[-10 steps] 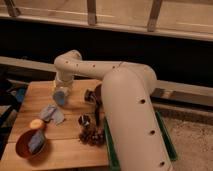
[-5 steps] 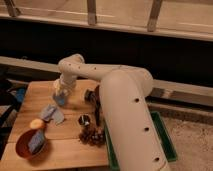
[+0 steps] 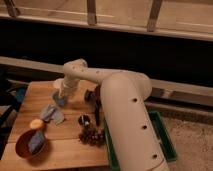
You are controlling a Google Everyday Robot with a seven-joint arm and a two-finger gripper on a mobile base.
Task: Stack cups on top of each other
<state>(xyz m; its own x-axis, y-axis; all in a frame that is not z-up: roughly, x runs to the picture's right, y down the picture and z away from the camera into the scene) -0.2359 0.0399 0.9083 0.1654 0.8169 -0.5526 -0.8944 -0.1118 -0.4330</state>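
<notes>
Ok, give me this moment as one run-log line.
gripper: low at pale blue cup | place: far-left part of wooden table | brown bowl: near-left corner, apart

Dim warm light; dark backdrop; claw (image 3: 60, 95) low over table (image 3: 70, 146)

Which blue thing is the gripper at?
The pale blue cup, farthest back on the table, right under the gripper. The others lie nearer: a blue piece on the wood, another in the brown bowl.
</notes>
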